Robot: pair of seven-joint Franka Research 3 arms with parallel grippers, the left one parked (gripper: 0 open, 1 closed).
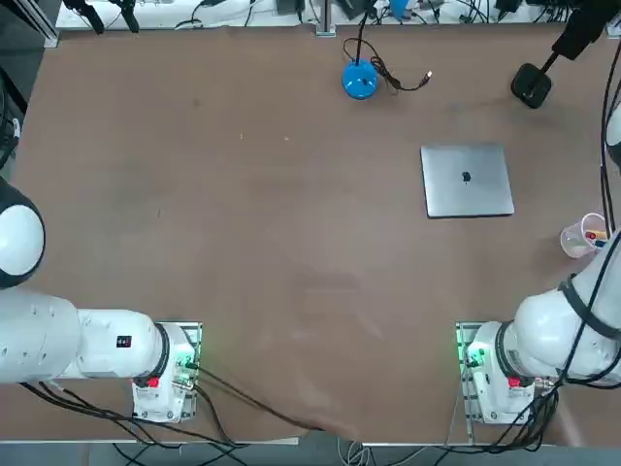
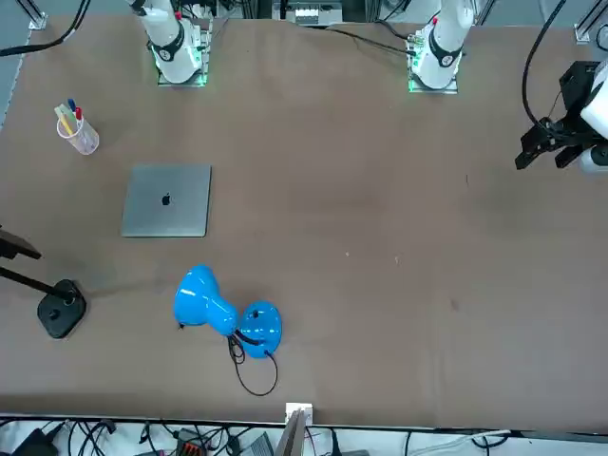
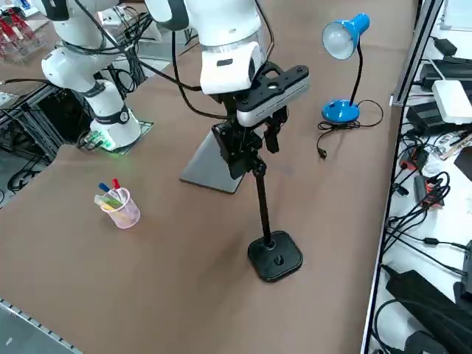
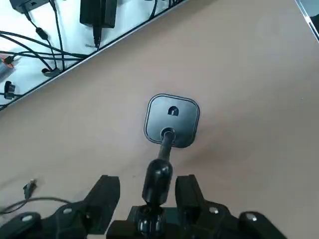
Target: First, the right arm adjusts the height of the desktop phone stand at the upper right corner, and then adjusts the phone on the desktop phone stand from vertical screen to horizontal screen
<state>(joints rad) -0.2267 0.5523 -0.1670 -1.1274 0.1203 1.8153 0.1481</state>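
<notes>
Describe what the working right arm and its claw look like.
The right arm is glossy white with rounded segments and grey joint rings; black cables loop along it. Its metal base glows green and carries red markings. The claw has a black body and two blocky black fingers.

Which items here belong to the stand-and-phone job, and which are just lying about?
Job:
- desktop phone stand, black base and pole
- phone, at the pole's top
- right arm's tool, fingers either side of the pole

Lying about:
- blue desk lamp
- grey laptop, closed
- plastic cup of pens

Overhead, front, right-side and close wrist cameras share the phone stand (image 3: 273, 254).
</notes>
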